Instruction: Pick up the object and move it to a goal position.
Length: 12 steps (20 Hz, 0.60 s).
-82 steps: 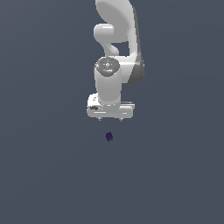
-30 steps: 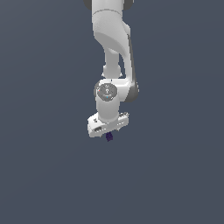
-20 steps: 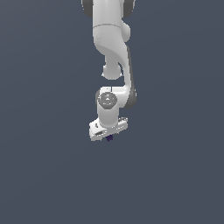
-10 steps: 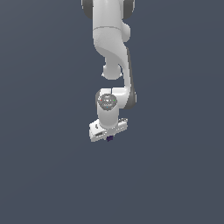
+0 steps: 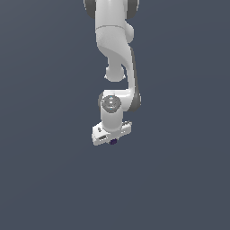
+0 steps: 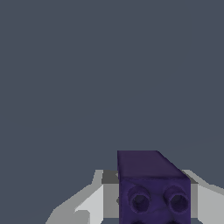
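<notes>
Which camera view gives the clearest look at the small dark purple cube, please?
The wrist view: the small dark purple cube fills the foreground between the white gripper fingers, showing two round dimples. In the exterior view, the cube is only a speck under the gripper.

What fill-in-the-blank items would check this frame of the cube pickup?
1. The cube is dark ______ in colour.
2. In the exterior view, the cube peeks out just ______ the end effector.
3. In the wrist view, the cube sits ______ the two white fingers.
4. The arm is ______ in colour.

Missing words: purple; below; between; white
</notes>
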Tool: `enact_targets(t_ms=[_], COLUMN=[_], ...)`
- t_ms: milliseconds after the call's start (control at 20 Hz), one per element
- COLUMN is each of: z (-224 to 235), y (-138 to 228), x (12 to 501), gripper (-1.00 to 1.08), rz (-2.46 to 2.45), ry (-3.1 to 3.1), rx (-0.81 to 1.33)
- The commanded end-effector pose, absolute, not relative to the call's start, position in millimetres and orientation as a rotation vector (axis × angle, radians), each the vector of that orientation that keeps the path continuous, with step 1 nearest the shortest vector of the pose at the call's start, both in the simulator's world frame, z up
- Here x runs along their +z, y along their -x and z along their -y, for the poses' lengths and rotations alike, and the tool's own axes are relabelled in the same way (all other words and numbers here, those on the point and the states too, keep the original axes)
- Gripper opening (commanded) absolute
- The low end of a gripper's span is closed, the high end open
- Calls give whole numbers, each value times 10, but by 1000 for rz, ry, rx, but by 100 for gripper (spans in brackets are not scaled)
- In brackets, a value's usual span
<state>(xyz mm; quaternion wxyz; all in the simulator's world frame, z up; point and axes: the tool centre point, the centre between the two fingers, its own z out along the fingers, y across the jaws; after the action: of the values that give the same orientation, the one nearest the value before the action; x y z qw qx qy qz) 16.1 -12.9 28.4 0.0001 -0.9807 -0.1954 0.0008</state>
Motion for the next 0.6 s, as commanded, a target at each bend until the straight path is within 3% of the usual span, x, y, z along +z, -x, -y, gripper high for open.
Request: enact_targets(t_ms=[0,550], z=[90,-249], y=[-199,-523], x=[369,1111], gripper=[-100,-100], rz=[615,615], ry=[3081,3081], rx=[0,0])
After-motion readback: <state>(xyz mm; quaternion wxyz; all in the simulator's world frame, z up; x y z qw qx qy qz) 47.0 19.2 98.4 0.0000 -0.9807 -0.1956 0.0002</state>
